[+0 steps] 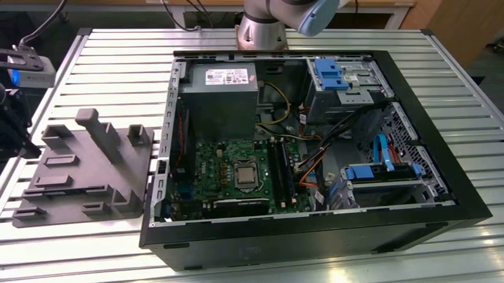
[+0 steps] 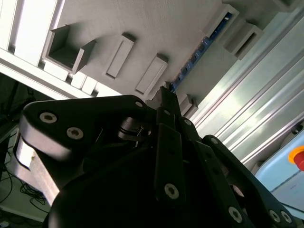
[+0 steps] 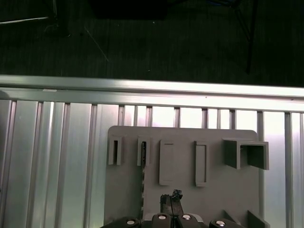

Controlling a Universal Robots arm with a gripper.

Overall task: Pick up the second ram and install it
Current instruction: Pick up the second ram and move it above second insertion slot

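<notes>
The second ram (image 1: 75, 190) stands on its edge in a slot of the grey holder tray (image 1: 79, 171), at the exterior view's left beside the computer case. In both wrist views it shows as a thin dark strip (image 3: 142, 185) with blue glints (image 2: 199, 50). My gripper (image 3: 172, 198) hovers above the tray, a short way to the side of the ram and not touching it. Its black fingertips (image 2: 166, 95) are together with nothing between them.
The open black computer case (image 1: 441, 206) lies on the slatted aluminium table (image 1: 118, 71). Inside are the green motherboard (image 1: 236, 171), black ram sockets (image 1: 281, 171), power supply (image 1: 221, 94), cables and blue drive brackets (image 1: 331, 73). The holder tray has raised grey blocks (image 3: 244, 153).
</notes>
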